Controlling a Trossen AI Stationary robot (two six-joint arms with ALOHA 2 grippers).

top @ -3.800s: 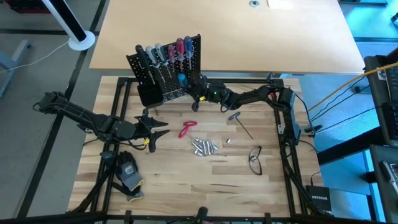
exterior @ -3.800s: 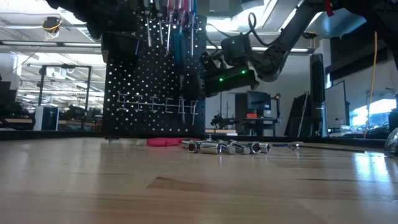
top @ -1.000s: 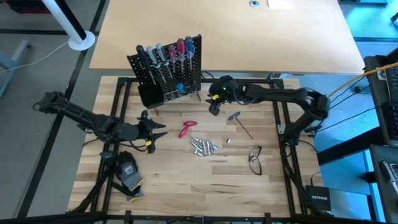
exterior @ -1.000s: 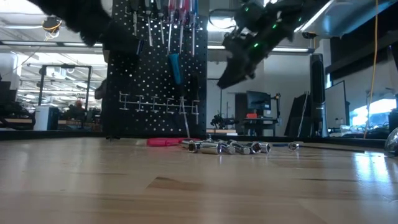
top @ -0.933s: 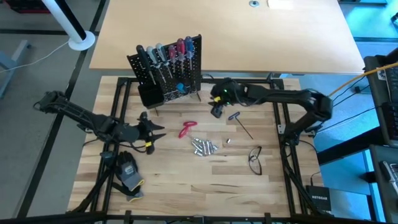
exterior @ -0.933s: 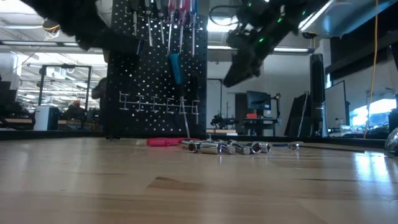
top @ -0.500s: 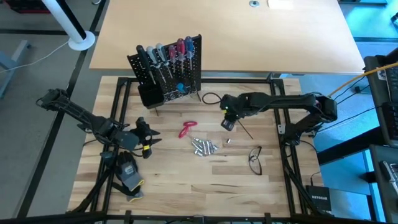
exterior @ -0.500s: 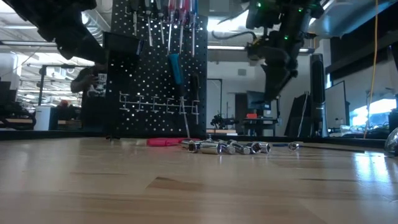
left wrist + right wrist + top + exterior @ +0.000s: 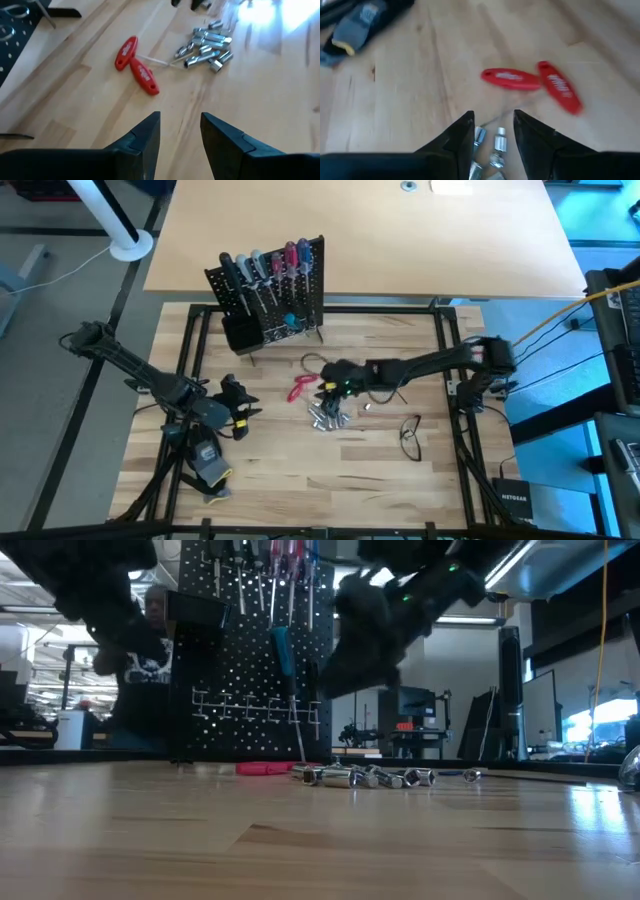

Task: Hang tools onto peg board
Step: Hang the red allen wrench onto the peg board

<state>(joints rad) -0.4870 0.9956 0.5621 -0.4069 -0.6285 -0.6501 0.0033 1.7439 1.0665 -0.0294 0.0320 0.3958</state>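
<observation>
Right pincer (image 9: pixel 327 393) had swung away from the peg board (image 9: pixel 270 290) and come down over the silver bits (image 9: pixel 330 415), fingers apart, empty. A blue-handled screwdriver (image 9: pixel 290 319) now hung on the board, so that tool was judged done. Red-handled hex keys and the bits remained on the wooden table (image 9: pixel 300 480). Left pincer (image 9: pixel 240 408) waited near the glove (image 9: pixel 207 461), fingers apart, empty. A person (image 9: pixel 148 640) showed behind the board.
</observation>
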